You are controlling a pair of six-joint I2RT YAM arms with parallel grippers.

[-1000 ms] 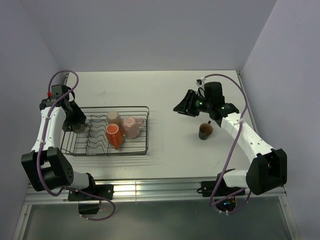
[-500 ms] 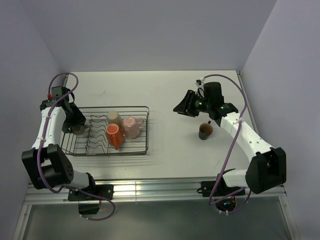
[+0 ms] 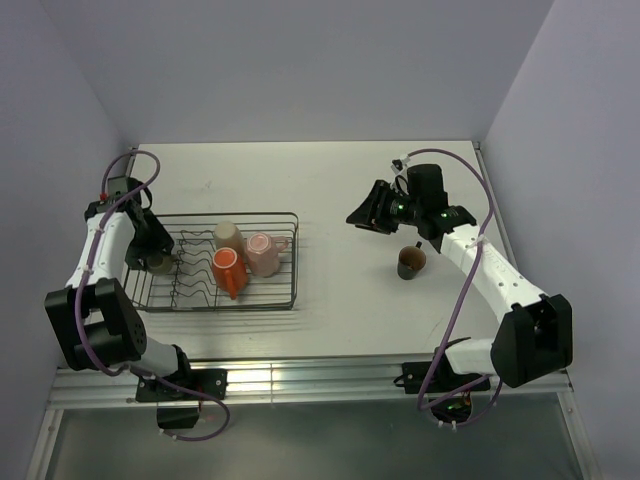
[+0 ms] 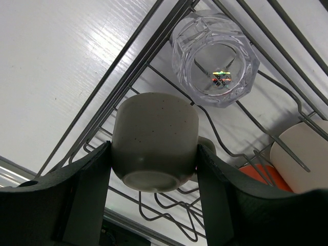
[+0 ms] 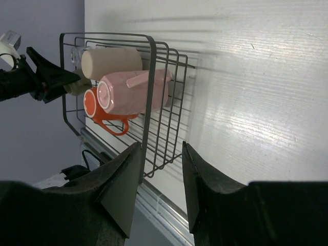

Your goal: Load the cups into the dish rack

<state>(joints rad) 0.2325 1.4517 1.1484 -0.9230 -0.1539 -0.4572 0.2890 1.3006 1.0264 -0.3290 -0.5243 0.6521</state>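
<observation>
You held the small olive-green cup (image 4: 154, 136) pinched by its sides in the left fingers (image 4: 100, 169), base toward the wrist, with a corner of the dish rack (image 4: 130, 65) and the small clear glass (image 4: 215, 59) lying straight beyond it.

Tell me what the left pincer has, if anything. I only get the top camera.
Observer: The left pincer grips a small olive-green cup by its sides, foot ring toward the wrist camera.
Operator: Anything near it?
Observer: A clear glass sits in the dish rack just beyond the cup.
Operator: And the right pincer?
Observer: Open and empty, aimed toward the rack.
</observation>
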